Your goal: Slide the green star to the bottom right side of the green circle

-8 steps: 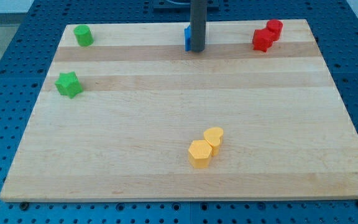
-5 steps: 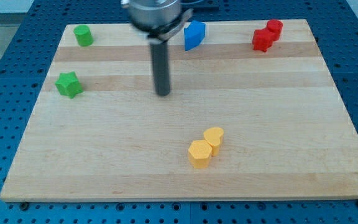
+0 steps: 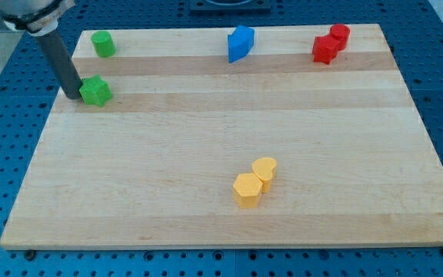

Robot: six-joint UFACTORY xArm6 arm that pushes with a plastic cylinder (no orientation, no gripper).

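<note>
The green star lies near the board's left edge, below and slightly left of the green circle, which sits at the board's top left. My tip stands on the board right against the star's left side, touching it. The rod rises from there toward the view's top left corner.
A blue block sits at the top middle. Two red blocks touch each other at the top right. A yellow hexagon and a yellow heart touch at the lower middle. The wooden board's left edge is close to my tip.
My tip swept from the board's top middle to the left edge, behind the green star. The star has shifted a little to the right and up.
</note>
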